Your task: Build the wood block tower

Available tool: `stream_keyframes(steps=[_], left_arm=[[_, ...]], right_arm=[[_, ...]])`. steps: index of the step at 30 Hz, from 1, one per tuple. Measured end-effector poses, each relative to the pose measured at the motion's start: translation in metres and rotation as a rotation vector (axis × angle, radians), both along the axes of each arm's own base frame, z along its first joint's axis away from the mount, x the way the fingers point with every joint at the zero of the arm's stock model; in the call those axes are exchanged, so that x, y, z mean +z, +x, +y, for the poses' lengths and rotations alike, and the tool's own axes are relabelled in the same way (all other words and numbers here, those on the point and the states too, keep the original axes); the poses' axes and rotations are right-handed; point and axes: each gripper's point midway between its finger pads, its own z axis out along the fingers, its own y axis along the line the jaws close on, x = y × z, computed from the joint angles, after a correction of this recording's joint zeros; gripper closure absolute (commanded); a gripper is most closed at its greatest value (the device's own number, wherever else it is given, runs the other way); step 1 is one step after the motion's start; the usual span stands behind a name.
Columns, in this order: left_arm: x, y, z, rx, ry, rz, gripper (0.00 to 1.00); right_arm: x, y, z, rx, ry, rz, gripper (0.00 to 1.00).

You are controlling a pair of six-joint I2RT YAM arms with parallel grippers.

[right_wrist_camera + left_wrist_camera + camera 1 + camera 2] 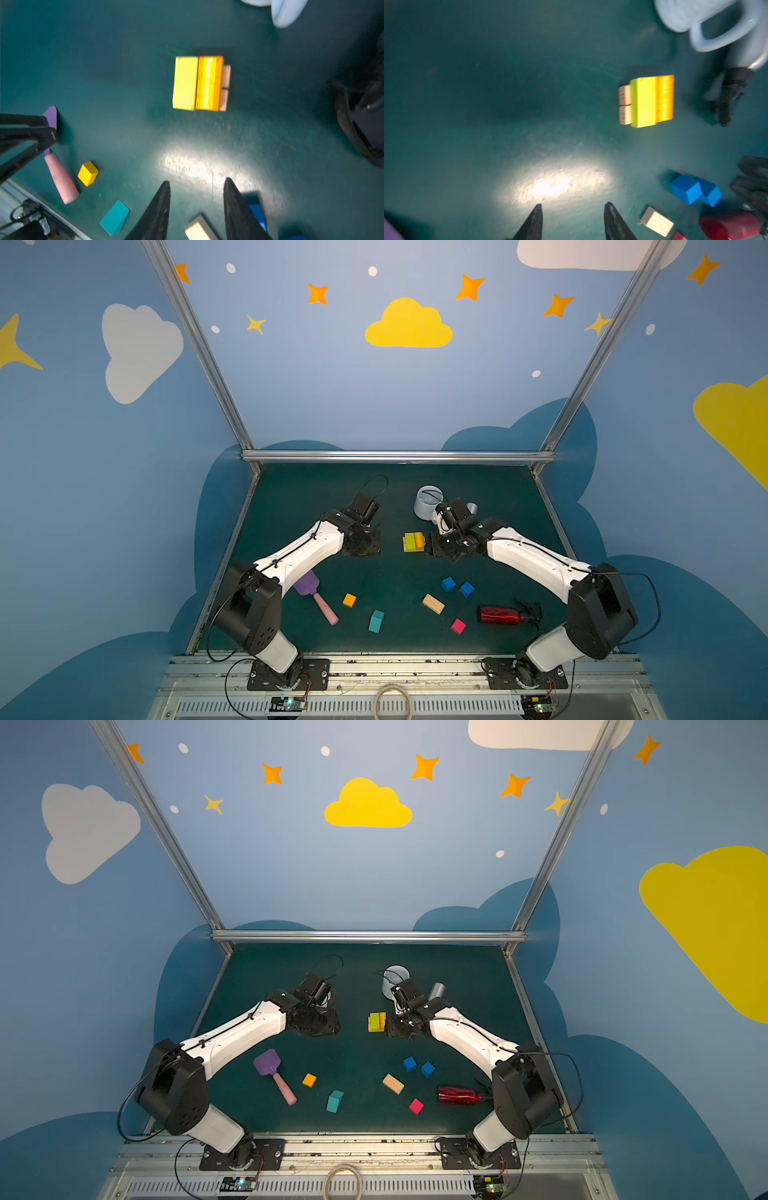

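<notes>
Tower (414, 541) stands two layers. Loose tan bar (433, 604) lies toward the front edge of the surface (316, 493), long axis diagonal, nearer right hand (197, 180). Right hand and left hand (573, 203): both apart, empty.

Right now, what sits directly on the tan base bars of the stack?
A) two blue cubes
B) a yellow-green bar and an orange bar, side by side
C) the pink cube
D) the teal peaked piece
B: the yellow-green bar and orange bar lie side by side across the tan bars, while the blue cubes, teal piece and pink cube lie loose, apart from the stack.
</notes>
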Motion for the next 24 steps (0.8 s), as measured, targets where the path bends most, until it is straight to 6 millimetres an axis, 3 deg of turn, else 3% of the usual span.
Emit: stream_keyframes(steps=[8, 16, 24], left_arm=[[0.001, -0.039, 0.018, -0.015, 0.072, 0.013, 0.42], [-0.031, -0.078, 0.036, -0.019, 0.186, 0.126, 0.36], [-0.048, -0.097, 0.044, -0.015, 0.236, 0.185, 0.35]], right_arm=[[-0.010, -0.022, -0.014, -0.005, -0.029, 0.018, 0.58], [-0.018, -0.030, -0.018, -0.009, -0.037, 0.034, 0.58], [-0.017, -0.035, -0.024, -0.014, -0.030, 0.023, 0.58]])
